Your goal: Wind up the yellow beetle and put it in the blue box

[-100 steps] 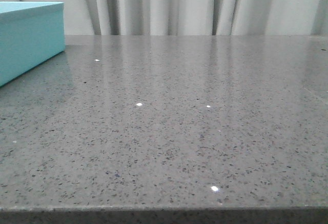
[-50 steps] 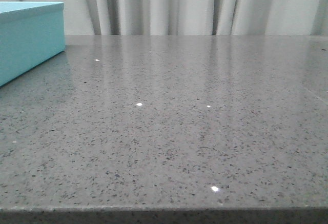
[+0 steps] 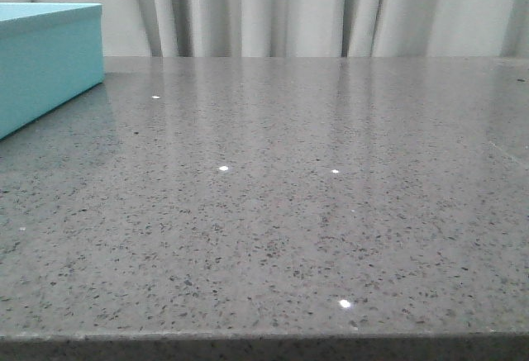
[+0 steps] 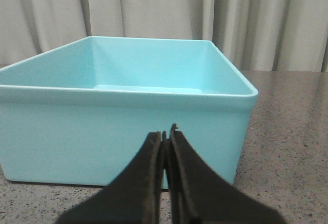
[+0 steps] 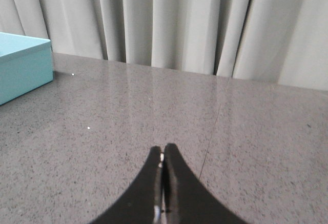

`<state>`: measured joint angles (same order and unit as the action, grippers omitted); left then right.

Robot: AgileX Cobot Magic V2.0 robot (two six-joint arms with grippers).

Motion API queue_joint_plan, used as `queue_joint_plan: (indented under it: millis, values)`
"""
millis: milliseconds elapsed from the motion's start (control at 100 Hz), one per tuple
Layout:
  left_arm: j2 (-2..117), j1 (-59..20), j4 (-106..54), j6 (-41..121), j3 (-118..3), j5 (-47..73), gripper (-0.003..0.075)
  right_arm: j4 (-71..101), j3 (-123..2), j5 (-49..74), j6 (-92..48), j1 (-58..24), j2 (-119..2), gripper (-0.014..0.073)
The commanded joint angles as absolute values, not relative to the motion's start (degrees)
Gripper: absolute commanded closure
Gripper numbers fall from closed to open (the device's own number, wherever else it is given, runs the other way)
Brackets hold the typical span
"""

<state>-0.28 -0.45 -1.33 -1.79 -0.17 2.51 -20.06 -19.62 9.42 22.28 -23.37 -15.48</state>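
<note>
The blue box (image 3: 45, 59) stands at the far left of the grey table; it also shows in the left wrist view (image 4: 123, 116), open-topped with nothing visible inside, and in the right wrist view (image 5: 23, 67). My left gripper (image 4: 165, 134) is shut and empty, close in front of the box's near wall. My right gripper (image 5: 163, 149) is shut and empty, high over bare table. Neither gripper shows in the front view. The yellow beetle is out of view in every frame.
The speckled grey table (image 3: 289, 196) runs to a front edge (image 3: 264, 340) near the bottom of the front view. Pale curtains (image 3: 289, 6) hang behind the table's far edge.
</note>
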Motion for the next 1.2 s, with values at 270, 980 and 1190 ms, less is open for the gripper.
queue_joint_plan:
  millis: [270, 980, 1190]
  values:
    - [-2.1, -1.0, -1.9, -2.3, 2.3, -1.7, 0.0741, -6.4, -14.3, -3.1, 9.1, -9.9, -13.4, 0.066]
    - [-2.1, -1.0, -1.9, -2.3, 2.3, -1.7, 0.0741, -0.6, 0.5, -0.8, 9.1, -0.6, 0.3, 0.066]
    - [-2.0, -1.0, -1.9, -2.3, 2.3, -1.7, 0.0741, -0.7, 0.5, -0.3, 9.1, -0.5, 1.7, 0.066]
